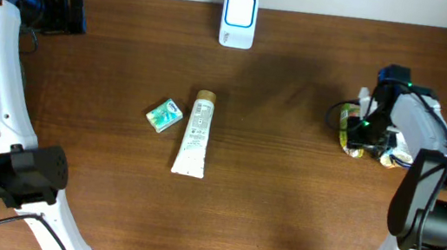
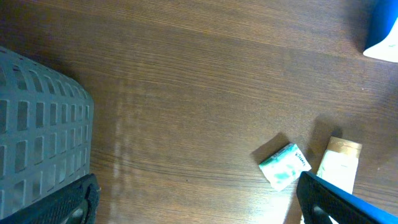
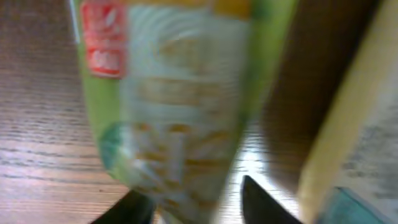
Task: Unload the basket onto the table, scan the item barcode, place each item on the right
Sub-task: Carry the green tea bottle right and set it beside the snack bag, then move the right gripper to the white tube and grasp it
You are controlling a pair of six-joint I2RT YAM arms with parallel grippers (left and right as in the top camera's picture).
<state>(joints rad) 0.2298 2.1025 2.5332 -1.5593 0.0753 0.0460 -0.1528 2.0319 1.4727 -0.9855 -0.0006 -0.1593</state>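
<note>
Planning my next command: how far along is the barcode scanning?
Done: nothing I can confirm; the tube and small packet lie mid-table, away from the scanner. In hand: right end effector, open, at the green pack. Remaining: presenting barcodes to the scanner.

- White tube point(image 1: 194, 134) with tan cap, lying flat mid-counter.
- Small green packet point(image 1: 163, 115), just left of tube, not touching.
- Grey slotted basket point(image 2: 37, 124), far left.
- Brown wood-grain counter point(image 1: 284, 195).

No text can be read. The print on the tube point(image 1: 194, 134) is too small. The packet point(image 3: 168, 124) has a red label point(image 3: 102, 37), blurred
</note>
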